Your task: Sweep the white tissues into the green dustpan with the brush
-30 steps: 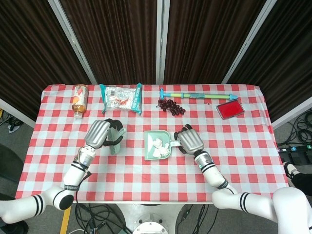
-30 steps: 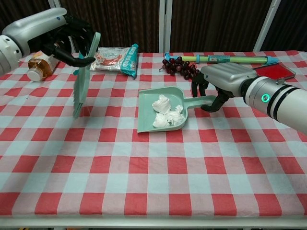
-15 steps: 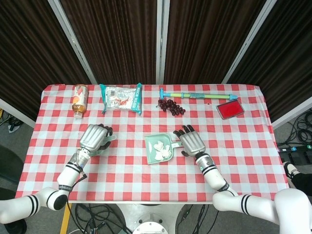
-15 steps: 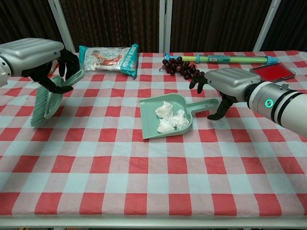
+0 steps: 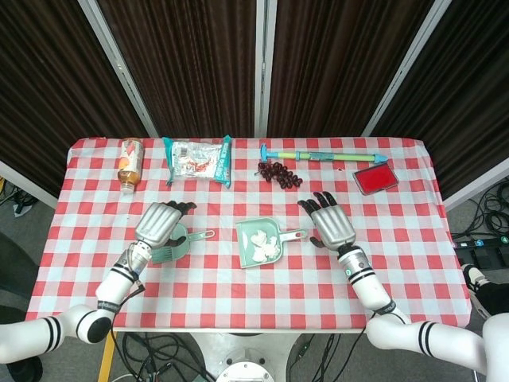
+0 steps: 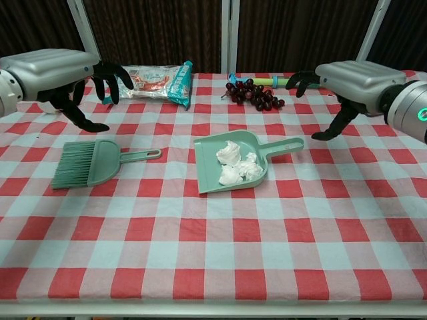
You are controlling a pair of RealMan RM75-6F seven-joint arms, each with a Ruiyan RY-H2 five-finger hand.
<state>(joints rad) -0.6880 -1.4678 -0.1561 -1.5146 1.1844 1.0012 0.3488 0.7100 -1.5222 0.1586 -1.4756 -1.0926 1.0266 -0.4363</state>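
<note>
Both hands, left hand (image 6: 63,73) and right hand (image 6: 350,80), have let go and spread open, holding nothing, leaving the brush (image 6: 93,160) flat at the left and the white tissues (image 6: 235,162) inside the green dustpan (image 6: 210,177), so the job looks done.

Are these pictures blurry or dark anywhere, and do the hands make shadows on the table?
Head view: sharp and evenly lit; the curtains behind stay very dark. Chest view: also sharp, with the tissues crisp in the dustpan; only a soft shadow under the brush. The left hand and right hand cast no clear shadows.
</note>
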